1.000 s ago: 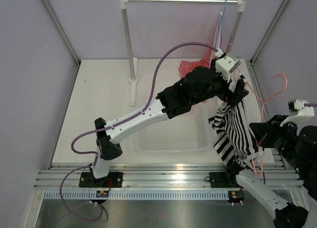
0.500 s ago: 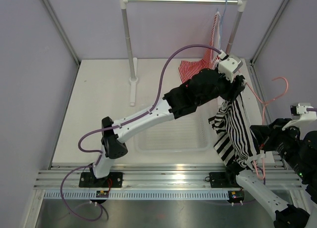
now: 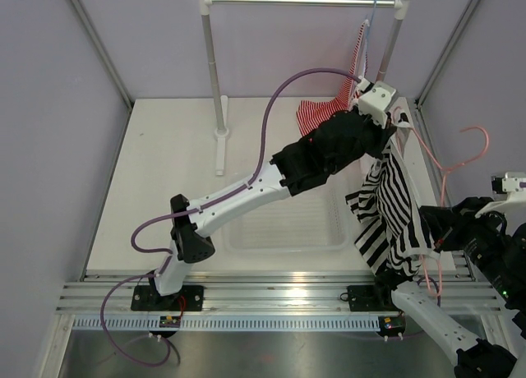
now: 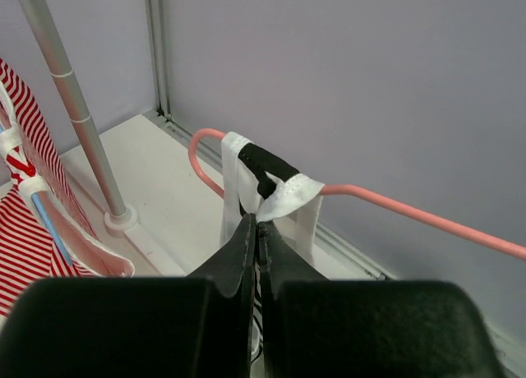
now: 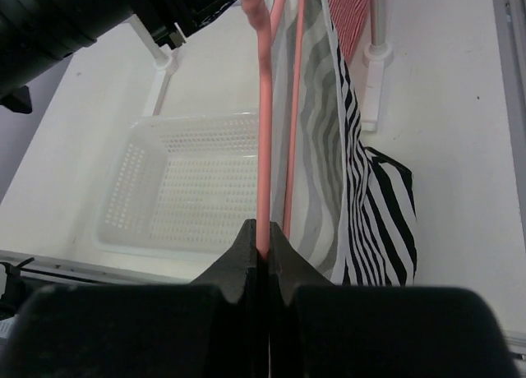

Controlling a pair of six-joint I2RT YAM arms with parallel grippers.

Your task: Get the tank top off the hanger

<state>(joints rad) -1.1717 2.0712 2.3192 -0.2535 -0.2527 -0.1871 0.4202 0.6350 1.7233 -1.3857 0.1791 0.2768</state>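
The black-and-white striped tank top [image 3: 393, 205] hangs on the pink wire hanger [image 3: 436, 166], held up at the right of the table. My left gripper [image 4: 257, 223] is shut on the top's shoulder strap [image 4: 283, 193], which still wraps the pink hanger [image 4: 394, 207] near its bend. That left gripper [image 3: 393, 131] sits at the top of the garment in the overhead view. My right gripper [image 5: 265, 234] is shut on the hanger's lower wire [image 5: 264, 131], with the tank top [image 5: 362, 172] draped just to the left. From above, the right gripper [image 3: 433, 242] is low beside the cloth.
A white perforated basket [image 3: 283, 222] lies on the table under the left arm. A clothes rail [image 3: 300, 1] stands at the back, with a red-and-white striped top [image 3: 333, 103] on a light blue hanger [image 4: 49, 222]. The rail's post [image 4: 74, 107] stands close to the left gripper.
My left gripper has closed on the tank top's strap; it was open a second ago. The hanger and right arm have shifted slightly right.
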